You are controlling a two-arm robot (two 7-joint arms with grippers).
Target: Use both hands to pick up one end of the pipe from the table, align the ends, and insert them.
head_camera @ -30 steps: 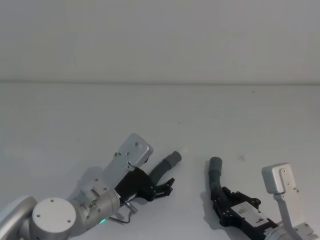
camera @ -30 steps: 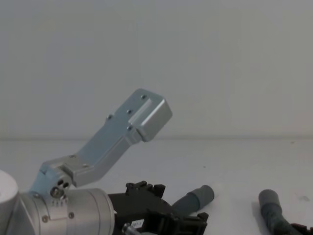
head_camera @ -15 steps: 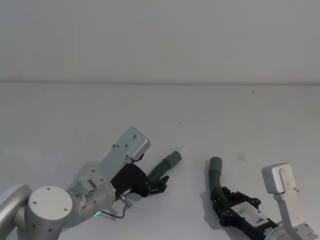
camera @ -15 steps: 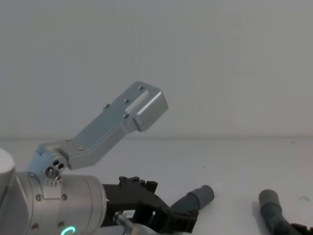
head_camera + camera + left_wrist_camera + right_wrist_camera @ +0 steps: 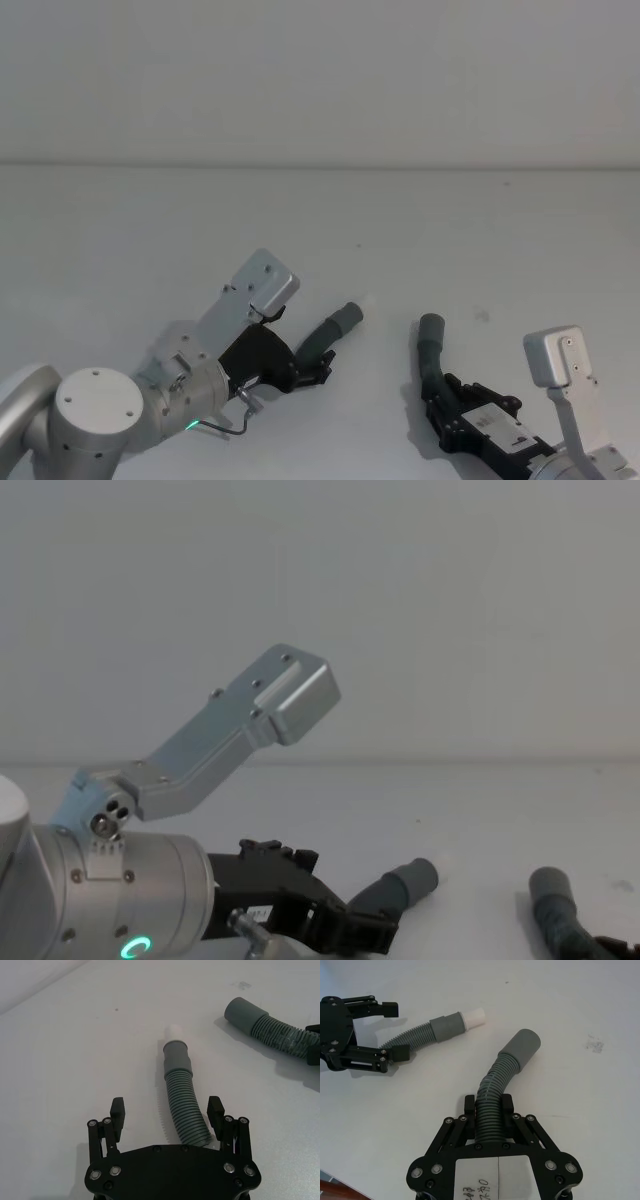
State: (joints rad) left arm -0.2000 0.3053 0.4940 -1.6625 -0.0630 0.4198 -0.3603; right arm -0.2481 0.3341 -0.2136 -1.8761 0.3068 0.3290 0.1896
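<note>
- The left gripper (image 5: 324,367) has moved slightly away from the robot's body and a little to its left, so its fingertips now sit farther down the pipe (image 5: 322,336) from the cuff (image 5: 347,317).
- In the chest view it has slid leftward, and the silver wrist bracket (image 5: 240,745) has swung left with it.
- A green ring light (image 5: 135,947) has come into sight on that wrist.

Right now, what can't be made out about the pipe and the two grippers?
Middle of the pipe: head view, it vanishes under the left gripper and right gripper.
Left gripper's contact: left wrist view, one finger sits beside the pipe; touching or not is unclear.
Right gripper: chest view, almost wholly cut off by the bottom edge.
</note>
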